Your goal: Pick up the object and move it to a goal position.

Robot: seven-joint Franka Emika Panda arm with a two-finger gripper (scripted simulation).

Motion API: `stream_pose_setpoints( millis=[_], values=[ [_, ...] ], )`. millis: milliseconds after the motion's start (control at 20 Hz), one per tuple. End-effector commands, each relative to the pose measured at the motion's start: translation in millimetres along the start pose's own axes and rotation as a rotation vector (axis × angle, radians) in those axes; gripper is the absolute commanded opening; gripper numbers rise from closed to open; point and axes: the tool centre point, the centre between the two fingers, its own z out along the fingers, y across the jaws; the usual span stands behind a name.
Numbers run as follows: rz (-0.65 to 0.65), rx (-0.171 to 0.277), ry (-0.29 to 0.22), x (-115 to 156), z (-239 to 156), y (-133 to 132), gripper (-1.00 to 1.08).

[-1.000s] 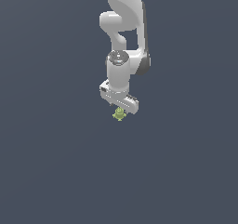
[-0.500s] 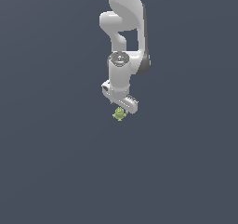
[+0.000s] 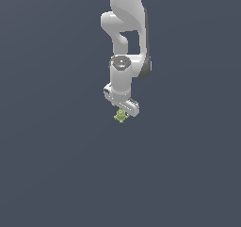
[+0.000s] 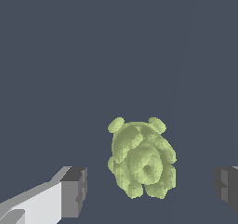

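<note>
**Observer:** What is the claw doing, and why is it placed there?

**Operator:** In the wrist view, I see the gripper (image 4: 148,188) spread wide. One dark finger pad (image 4: 74,190) sits in the lower left of the frame; the other is at the lower right edge. The object (image 4: 141,159) lies between them, touching neither pad. I judge this as a straddling pose ahead of the squeeze: nothing is pinched yet.

**Observer:** Describe the object.

**Operator:** Yellow-green, lumpy, matte, faceted surface. Two small rounded knobs protrude at its upper edge, and further stubs lower down. I expect uneven contact on such bumps.

**Observer:** And farther out?

**Operator:** In the exterior view, the object (image 3: 120,116) is just below the gripper (image 3: 123,112), near frame centre. The smooth white arm (image 3: 126,28) descends from the top edge. The background is uniform dark grey-blue. No goal marker is visible.
</note>
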Motion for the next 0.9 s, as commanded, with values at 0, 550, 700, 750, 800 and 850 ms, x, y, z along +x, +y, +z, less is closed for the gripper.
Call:
stream_pose_setpoints(
  millis=[0, 550, 700, 750, 800, 850],
  values=[
    [0.001, -0.001, -0.001, -0.7, 10.8, 0.5, 1.00],
    [0.003, -0.001, 0.000, -0.7, 37.6, 0.3, -1.00],
    [0.003, -0.001, 0.000, -0.7, 37.6, 0.3, -1.00],
    [0.003, -0.001, 0.000, -0.7, 37.6, 0.3, -1.00],
    [0.003, -0.001, 0.000, -0.7, 37.6, 0.3, -1.00],
    [0.003, -0.001, 0.000, -0.7, 37.6, 0.3, -1.00]
  ],
)
